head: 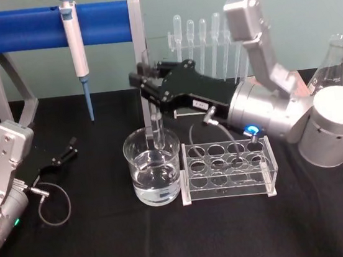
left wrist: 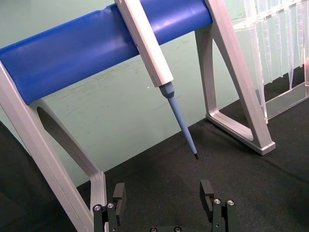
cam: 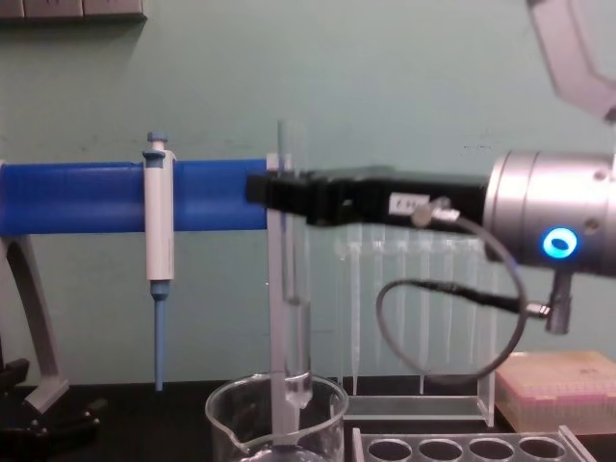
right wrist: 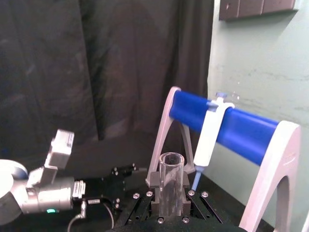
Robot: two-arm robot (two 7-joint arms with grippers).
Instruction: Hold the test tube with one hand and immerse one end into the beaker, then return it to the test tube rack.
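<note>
My right gripper point(head: 149, 86) is shut on the test tube point(head: 155, 121), a clear glass tube held upright over the beaker point(head: 154, 168). The beaker is wide, clear and part-filled with liquid, and stands mid-table. The tube's lower end sits below the beaker's rim; I cannot tell whether it touches the liquid. In the chest view the test tube point(cam: 294, 289) drops from the black right gripper point(cam: 289, 194) into the beaker point(cam: 277, 416). In the right wrist view the test tube point(right wrist: 171, 181) stands clamped in the right gripper point(right wrist: 170, 189). My left gripper point(head: 68, 150) rests parked at the table's left; the left gripper point(left wrist: 163, 197) is open.
A clear tube rack point(head: 228, 170) stands right beside the beaker. Behind it hangs a white-and-blue pipettor point(head: 75, 46) on a blue-barred stand point(head: 22, 31). A row of plastic pipettes point(head: 206, 39) stands at the back, a conical flask point(head: 333, 70) at the far right.
</note>
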